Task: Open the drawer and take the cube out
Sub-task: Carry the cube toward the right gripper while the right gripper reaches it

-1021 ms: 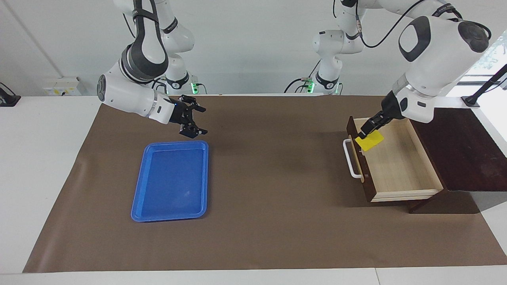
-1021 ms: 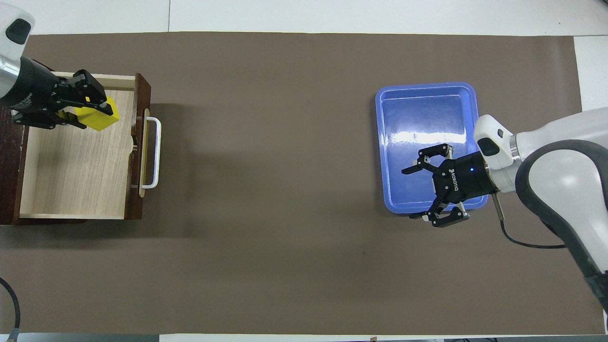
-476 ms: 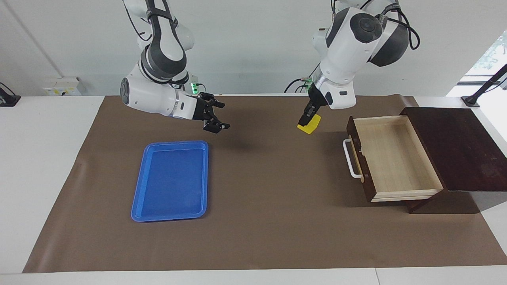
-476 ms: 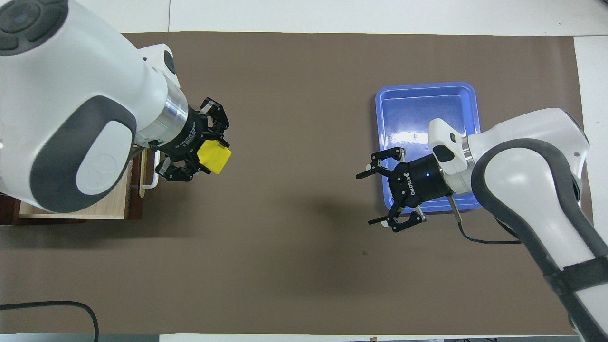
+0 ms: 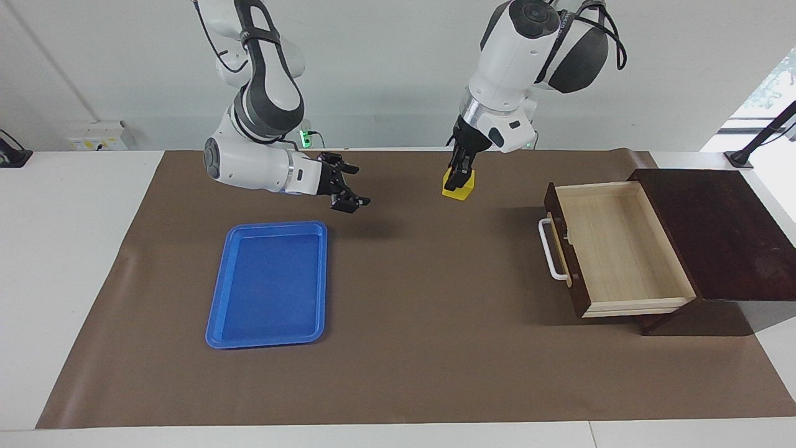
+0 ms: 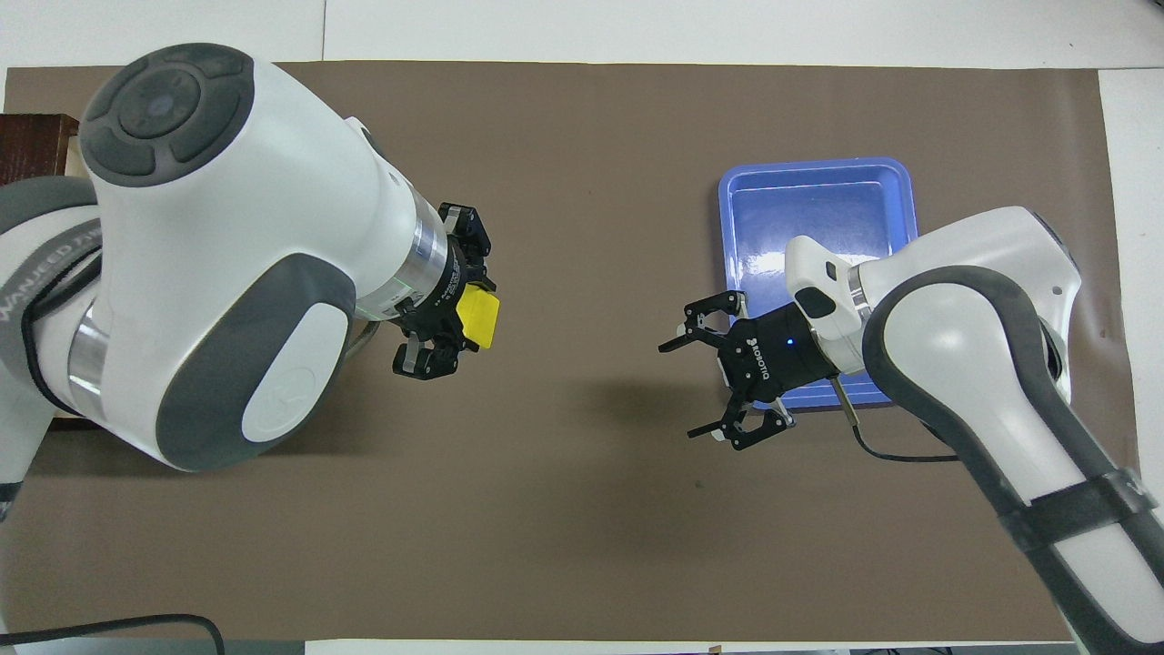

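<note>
- The left pincer [image 5: 458, 180] pinches the yellow cube [image 5: 459, 186] up in the air over the brown mat [image 5: 423, 311] on the bench.
- The drawer [image 5: 615, 249] is pulled out, off to one side of that pincer.
- The right pincer [image 5: 349, 185] is spread wide, just beside the blue tray [image 5: 267, 283].

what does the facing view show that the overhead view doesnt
Only the facing view shows the open, empty drawer with its white handle, and the arm bases.

Only the overhead view shows the left arm's bulk hiding that drawer, with just a corner of the dark box visible.

Both show the left gripper shut on the yellow cube over the brown mat, the right gripper open, and the blue tray.
</note>
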